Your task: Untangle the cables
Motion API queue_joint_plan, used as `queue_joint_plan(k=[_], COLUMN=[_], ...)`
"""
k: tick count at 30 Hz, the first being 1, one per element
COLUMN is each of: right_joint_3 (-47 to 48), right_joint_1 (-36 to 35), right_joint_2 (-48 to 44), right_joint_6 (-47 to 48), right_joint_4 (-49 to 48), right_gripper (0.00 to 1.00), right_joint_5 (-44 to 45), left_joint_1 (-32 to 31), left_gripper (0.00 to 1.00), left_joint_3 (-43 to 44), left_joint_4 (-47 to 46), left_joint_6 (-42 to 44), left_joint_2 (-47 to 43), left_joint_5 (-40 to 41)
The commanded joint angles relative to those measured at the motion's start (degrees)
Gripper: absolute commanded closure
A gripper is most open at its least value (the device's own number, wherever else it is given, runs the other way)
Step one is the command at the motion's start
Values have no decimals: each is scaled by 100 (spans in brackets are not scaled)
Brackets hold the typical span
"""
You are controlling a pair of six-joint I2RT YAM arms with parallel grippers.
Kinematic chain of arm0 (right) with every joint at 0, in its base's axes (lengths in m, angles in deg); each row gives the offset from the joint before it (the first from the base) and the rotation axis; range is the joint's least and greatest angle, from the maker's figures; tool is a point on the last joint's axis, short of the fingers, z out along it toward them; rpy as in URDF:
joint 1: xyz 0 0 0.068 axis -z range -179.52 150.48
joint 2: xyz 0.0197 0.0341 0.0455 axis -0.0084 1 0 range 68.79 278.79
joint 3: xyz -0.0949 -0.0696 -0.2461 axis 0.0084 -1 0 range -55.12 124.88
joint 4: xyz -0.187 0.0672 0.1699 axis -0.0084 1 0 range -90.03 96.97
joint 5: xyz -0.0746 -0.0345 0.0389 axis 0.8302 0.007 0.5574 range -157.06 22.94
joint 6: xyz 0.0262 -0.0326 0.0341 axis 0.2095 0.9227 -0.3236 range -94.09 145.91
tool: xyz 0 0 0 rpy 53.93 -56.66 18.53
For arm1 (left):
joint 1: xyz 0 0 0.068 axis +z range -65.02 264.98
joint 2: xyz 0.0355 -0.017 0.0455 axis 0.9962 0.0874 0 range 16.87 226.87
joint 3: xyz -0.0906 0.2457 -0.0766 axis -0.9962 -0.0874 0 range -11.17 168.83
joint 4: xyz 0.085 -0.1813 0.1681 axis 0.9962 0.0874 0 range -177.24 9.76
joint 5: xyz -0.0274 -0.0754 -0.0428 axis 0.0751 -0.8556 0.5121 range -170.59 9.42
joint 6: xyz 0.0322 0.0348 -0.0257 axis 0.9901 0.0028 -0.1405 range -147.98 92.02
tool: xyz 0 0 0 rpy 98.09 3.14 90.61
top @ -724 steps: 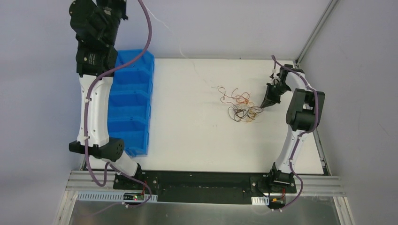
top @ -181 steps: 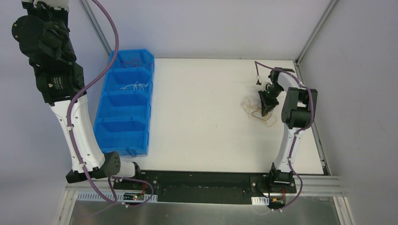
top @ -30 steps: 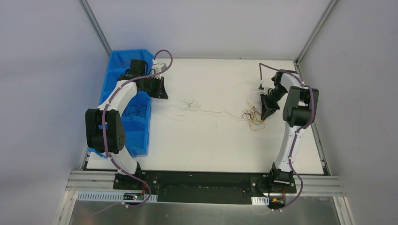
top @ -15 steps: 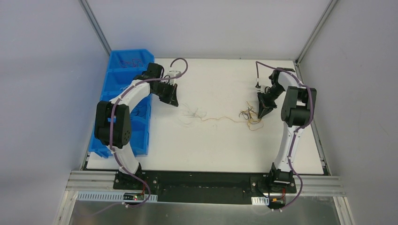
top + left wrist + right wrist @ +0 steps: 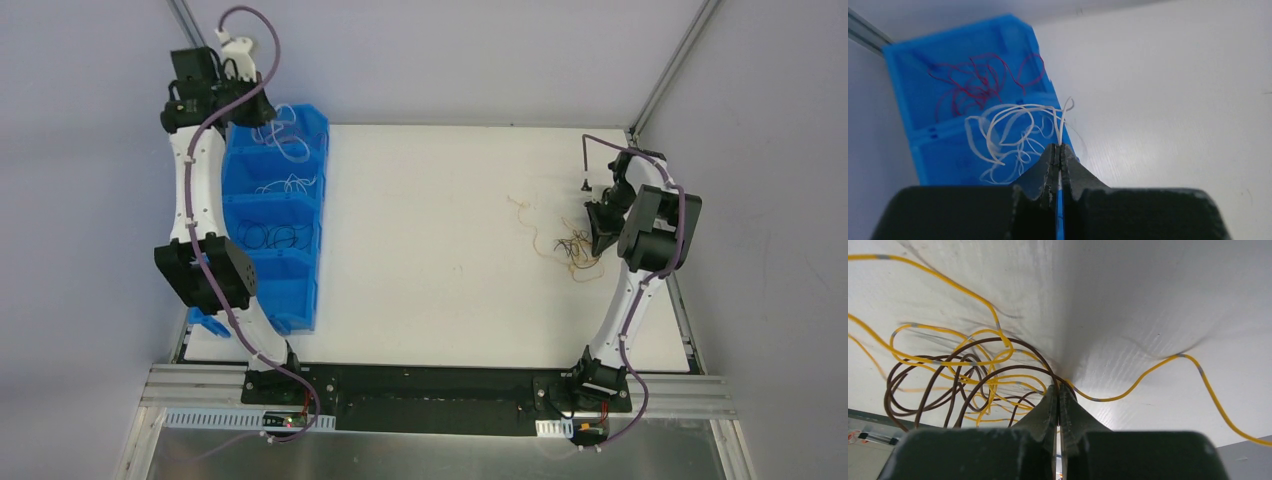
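The remaining cables (image 5: 572,250) are a small tangle of orange-yellow and dark wires at the table's right side. One yellow strand (image 5: 525,212) trails to the left. My right gripper (image 5: 597,240) presses down at the tangle's right edge. In the right wrist view it (image 5: 1058,388) is shut on a dark wire (image 5: 938,385) among yellow loops (image 5: 948,359). My left gripper (image 5: 262,112) is raised over the blue bin's far end, shut on a white wire (image 5: 285,140). In the left wrist view it (image 5: 1058,147) pinches that looping white wire (image 5: 1013,112).
The blue bin (image 5: 312,215) with several compartments runs along the table's left edge. It holds red wires (image 5: 978,85) in the far compartment, white wires (image 5: 285,185) in the one beside it, then black wires (image 5: 275,238). Metal frame posts stand at the back corners.
My left gripper has moved to above the bin's far end, carrying the white wire free of the tangle. The right gripper and tangle have shifted slightly right.
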Motion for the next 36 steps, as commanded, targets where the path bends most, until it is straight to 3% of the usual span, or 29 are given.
queue_joint_plan(k=[1,3,7,11,17,26,36], right_joint_3=[-150,-66,450,691,970,1086,935], right_joint_1=[-95,-101,-140,-275,-622,-1046,-1097], right_joint_2=[-35,-29,-33,-407,-984,-1191,-1145], right_joint_6=[303,327,616,819,895,655,646], right_joint_4=[-167,-10,1023,1522,1673,1637,1605], right_gripper=[100,100,99,61,38,30,27], right_joint_5=[342,117,-1221,-2336,-3249,-3557,-3391], left_joint_1=[189,205,105,-326,-1285,-1723,-1184], left_gripper=[100,100,100,100,100,100,100], left_joint_3=[1176,1357,1399,1003,629,767,399], left_joint_4=[140,139,139,139,94,-19,98], left_joint_6=[-426,-342,-644,-736,-1034,-1100,-616], left_joint_2=[268,274,222,22,-153,-116,-481], left_joint_5=[-180,-514,-1318,-1926,-2557,-3243,-2959])
